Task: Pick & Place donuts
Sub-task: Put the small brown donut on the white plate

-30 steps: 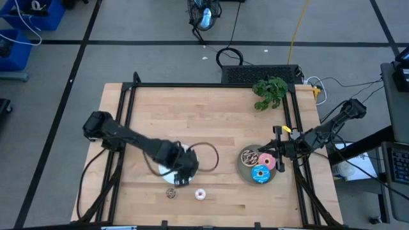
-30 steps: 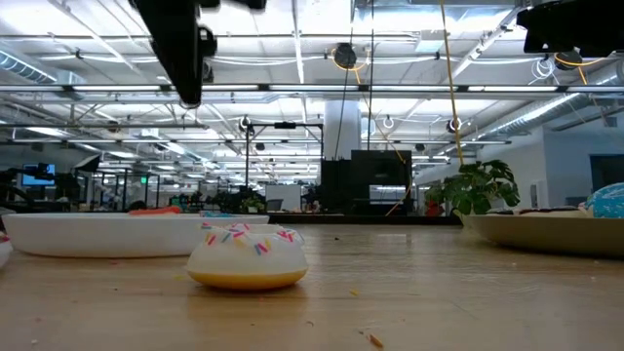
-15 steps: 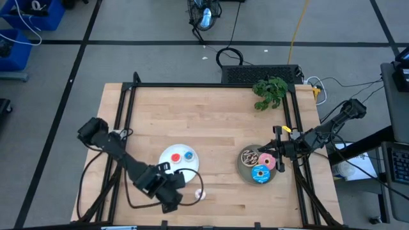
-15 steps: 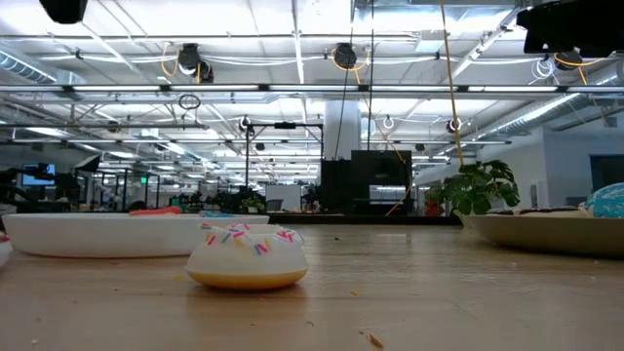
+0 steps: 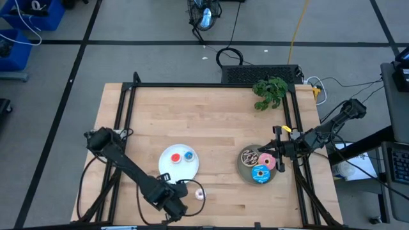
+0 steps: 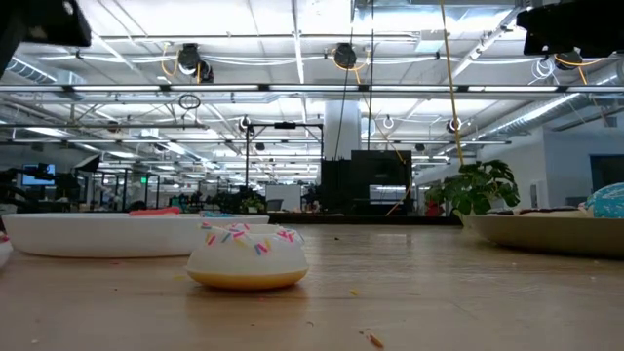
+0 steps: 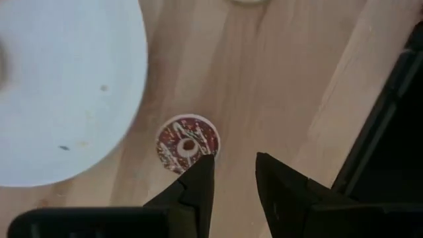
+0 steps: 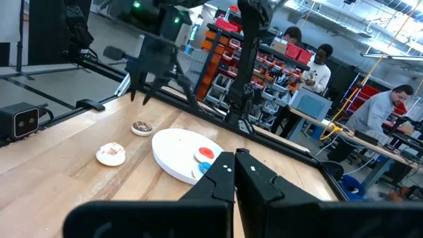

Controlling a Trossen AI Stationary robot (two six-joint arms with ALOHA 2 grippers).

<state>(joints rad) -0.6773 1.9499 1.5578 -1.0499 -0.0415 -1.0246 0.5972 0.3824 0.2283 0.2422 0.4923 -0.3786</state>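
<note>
Presently the left gripper (image 7: 234, 175) hangs over the table's near edge, fingers slightly apart and empty, well up and to the near side of the tiny brown donut (image 7: 188, 143), which lies flat, hole upward, beside the white plate (image 5: 167, 163). Red (image 5: 176, 158) and blue (image 5: 188, 154) donuts lie flat on that plate, the white-pink one (image 5: 199, 195) on the wood nearby. The right gripper (image 8: 234, 173), fingers together, waits by the grey plate (image 5: 245, 170) holding three larger donuts

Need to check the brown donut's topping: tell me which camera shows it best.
The left wrist view: the brown donut lies close, beyond the left hand, beside the white plate. The right wrist view shows it small and far. The high view's left arm covers it; the low view lacks it.
</note>
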